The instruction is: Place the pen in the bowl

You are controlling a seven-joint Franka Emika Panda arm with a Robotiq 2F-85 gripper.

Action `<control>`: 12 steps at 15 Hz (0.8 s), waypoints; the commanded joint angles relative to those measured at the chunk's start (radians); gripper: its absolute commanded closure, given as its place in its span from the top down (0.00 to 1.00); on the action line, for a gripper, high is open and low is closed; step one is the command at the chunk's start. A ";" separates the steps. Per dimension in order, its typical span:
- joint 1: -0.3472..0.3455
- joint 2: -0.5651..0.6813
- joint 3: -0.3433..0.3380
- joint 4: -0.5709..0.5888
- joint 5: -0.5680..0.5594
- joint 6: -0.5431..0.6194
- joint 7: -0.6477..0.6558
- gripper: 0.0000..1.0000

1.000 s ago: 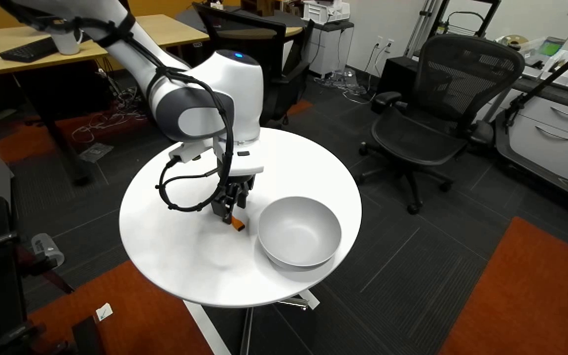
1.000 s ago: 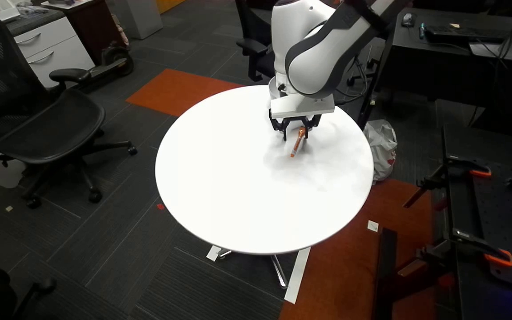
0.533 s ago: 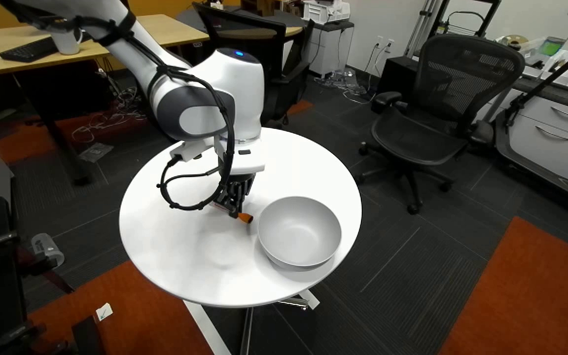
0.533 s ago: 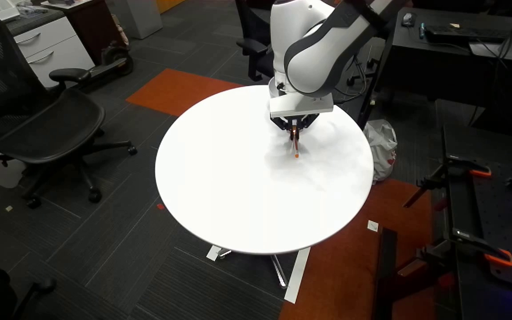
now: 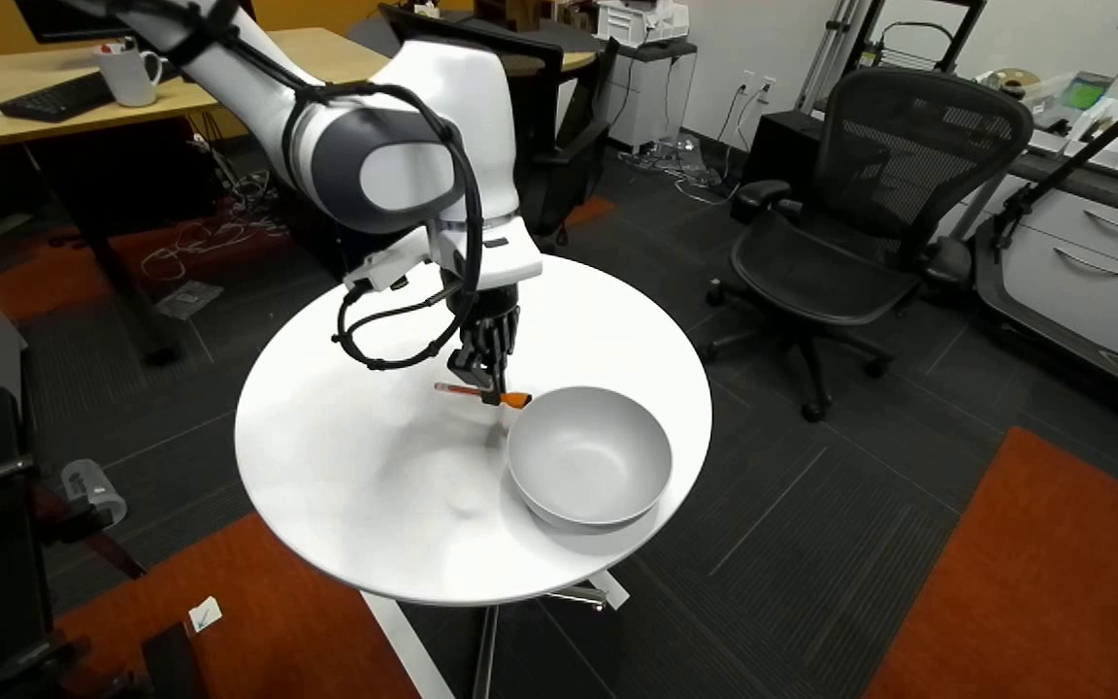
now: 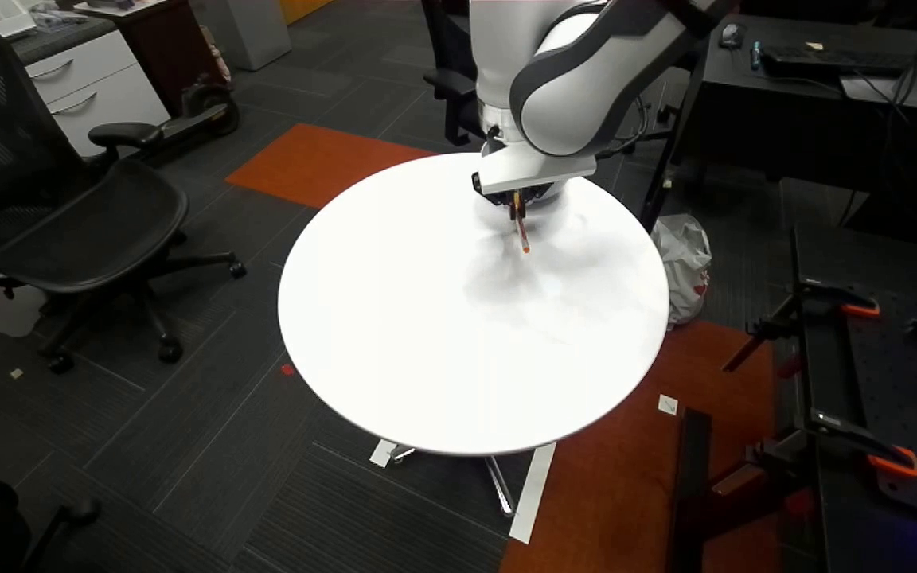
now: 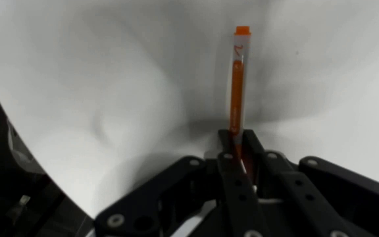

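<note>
A white robot arm (image 5: 462, 126) bends down beside a smooth grey bowl (image 5: 590, 461), its black gripper (image 7: 236, 138) grasping a slim orange pen (image 7: 237, 95) just outside the bowl's rim; both fingers (image 7: 253, 143) are clenched on the pen from either side, and the wrist view shows the pen's barrel jutting out between their tips; the pen is held aloft, next to the bowl, over the round white table (image 5: 355, 515) on which the bowl stands, with blurred shadows falling on the tabletop beside the bowl; in an exterior view the pen's flared orange end points at the bowl and appears right by its rim, though whether the two touch cannot be told; the opposite end, with a clear section, a small red mark and an orange plug, points away from the bowl; well apart from the bowl, beyond the table's edge, stands a black mesh office chair (image 5: 918, 165); farther from the bowl than the chair is a pale drawer cabinet (image 5: 1083, 301) with metal handles; across the room from the bowl, on a wooden desk (image 5: 336, 58), a white mug (image 5: 129, 78) and a black keyboard (image 5: 54, 98) sit just beside each other; lower than the bowl, an orange carpet panel (image 5: 1054, 573) marks the dark floor (image 5: 734, 631).
</note>
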 commanded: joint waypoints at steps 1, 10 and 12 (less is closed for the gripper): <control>0.057 -0.105 -0.071 -0.072 -0.111 0.042 0.044 0.03; 0.017 -0.201 -0.123 -0.102 -0.270 0.052 0.083 0.03; -0.009 -0.191 -0.125 -0.087 -0.277 0.056 0.072 0.03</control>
